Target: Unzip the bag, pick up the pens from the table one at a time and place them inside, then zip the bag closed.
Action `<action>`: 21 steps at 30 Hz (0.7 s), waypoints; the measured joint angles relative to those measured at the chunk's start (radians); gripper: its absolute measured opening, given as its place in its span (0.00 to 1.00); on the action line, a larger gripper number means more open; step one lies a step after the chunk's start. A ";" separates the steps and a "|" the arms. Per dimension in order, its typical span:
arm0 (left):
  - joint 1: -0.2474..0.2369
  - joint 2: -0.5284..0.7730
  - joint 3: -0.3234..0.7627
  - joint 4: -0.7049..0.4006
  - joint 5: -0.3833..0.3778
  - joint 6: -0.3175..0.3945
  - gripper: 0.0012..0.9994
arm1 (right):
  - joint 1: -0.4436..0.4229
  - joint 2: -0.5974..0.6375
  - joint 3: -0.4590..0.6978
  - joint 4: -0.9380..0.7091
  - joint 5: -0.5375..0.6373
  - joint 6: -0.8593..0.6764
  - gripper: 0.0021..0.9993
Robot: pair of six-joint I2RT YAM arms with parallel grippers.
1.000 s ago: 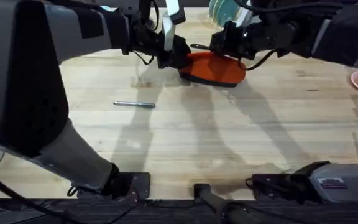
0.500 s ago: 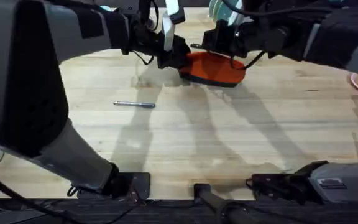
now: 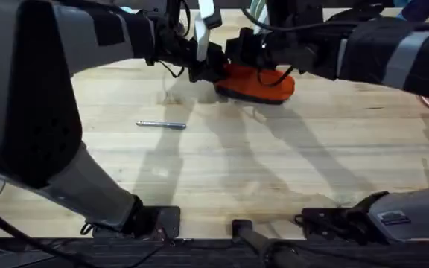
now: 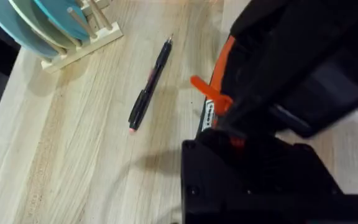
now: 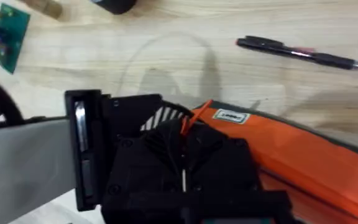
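Note:
The orange bag (image 3: pixel 268 83) lies at the far middle of the table (image 3: pixel 274 171). My left gripper (image 3: pixel 213 68) is shut on the bag's left end. My right gripper (image 3: pixel 246 53) reaches across over the bag's top near that same end and is shut on the orange zipper pull (image 5: pixel 190 121). The black pen (image 4: pixel 149 84) lies on the wood just behind the bag and shows in the right wrist view too (image 5: pixel 303 53). The silvery pen (image 3: pixel 161 124) lies alone on the table, left of and nearer than the bag.
A wooden dish rack with blue plates (image 4: pixel 48 25) stands at the far edge behind the bag. A small green circuit board (image 5: pixel 8 28) lies near the far edge, well left of the bag. Open wood stretches from the bag to the near edge.
My right gripper has slid left along the top of the bag, toward the end my left gripper holds. The left gripper, the bag and the silvery pen have stayed in place.

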 joint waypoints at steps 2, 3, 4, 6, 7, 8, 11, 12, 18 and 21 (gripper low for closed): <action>0.000 0.000 0.000 0.000 0.000 0.000 0.04 | 0.012 0.004 0.000 0.009 0.000 0.004 0.03; 0.000 0.000 0.000 0.000 0.000 0.000 0.04 | 0.017 0.006 0.000 0.012 0.000 0.005 0.03; 0.000 0.000 0.000 -0.001 0.000 0.000 0.04 | 0.021 0.008 0.000 0.016 0.001 0.007 0.03; 0.000 0.000 0.000 -0.001 0.000 0.000 0.04 | 0.024 0.010 0.000 0.017 0.003 0.011 0.03; 0.000 0.000 0.000 -0.001 0.000 0.000 0.04 | 0.024 0.009 0.000 0.017 0.005 0.011 0.03; 0.000 0.000 0.000 -0.001 0.000 0.000 0.04 | 0.024 0.009 0.000 0.017 0.005 0.012 0.03; 0.000 0.000 0.000 -0.001 0.000 0.000 0.04 | 0.024 0.009 0.000 0.017 0.005 0.014 0.04; 0.000 0.000 0.000 -0.001 0.000 0.000 0.04 | 0.024 0.010 0.000 0.017 0.005 0.014 0.06; 0.000 0.000 0.000 0.000 0.000 0.000 0.04 | 0.021 0.010 0.000 0.013 -0.004 0.014 0.16; 0.000 0.000 0.000 0.000 0.000 0.000 0.04 | 0.007 0.007 0.000 -0.007 -0.013 0.014 0.15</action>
